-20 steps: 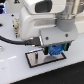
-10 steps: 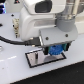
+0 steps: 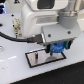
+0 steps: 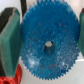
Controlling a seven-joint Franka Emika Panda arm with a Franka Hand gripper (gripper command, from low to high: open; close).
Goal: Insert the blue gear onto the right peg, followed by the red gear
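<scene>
The blue gear (image 4: 47, 42) fills the wrist view, flat, with its hub hole near the middle. Green finger pads (image 4: 9, 37) press on its toothed rim from two opposite sides, so my gripper (image 4: 46, 42) is shut on it. In the exterior view the gripper (image 3: 56, 50) holds the blue gear (image 3: 56, 48) just above the exterior view's right part of the grey black-rimmed plate (image 3: 34, 61). The right peg is partly hidden under the gear and the gripper. A piece of the red gear (image 4: 8, 79) shows at a corner of the wrist view, below the blue gear's rim.
The white arm body (image 3: 45, 20) with a black cable (image 3: 15, 39) hangs over the plate. The plate lies on a white table (image 3: 20, 75).
</scene>
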